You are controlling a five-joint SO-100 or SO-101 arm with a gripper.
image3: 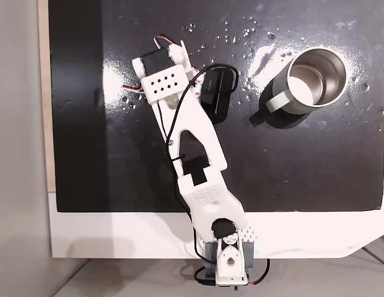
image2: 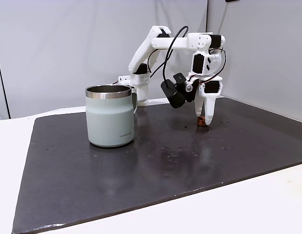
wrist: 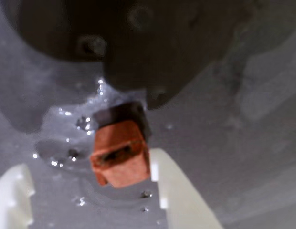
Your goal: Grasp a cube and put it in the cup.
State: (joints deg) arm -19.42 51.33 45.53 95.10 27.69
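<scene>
1. Presently, item: my jaws (wrist: pixel 88 191), standing apart and holding nothing, lowered to the desk (image2: pixel 165 161). In the wrist view two white fingertips (wrist: pixel 179 191) frame the target; one touches or nearly touches its side, the other stands well clear.
2. Item: reddish-brown cube (wrist: pixel 120 152), resting on the dark desk between my fingers, close against one of them. In a fixed view it shows as a small brown lump (image2: pixel 203 122) at my fingertips.
3. Item: pale grey-green mug (image2: pixel 111 117) with steel rim and side handle, upright, well apart from the cube, and empty as seen from above (image3: pixel 316 74).
4. Step in hand, by my judgement: the grasp, not yet closed. Next calls for shutting squarely on the cube, lifting, then carrying across to the mug's mouth.
5. View differences: the wrist view gives finger-to-cube contact; the side fixed view gives my height and the mug's distance; from above, my arm (image3: pixel 192 136) covers the cube.
</scene>
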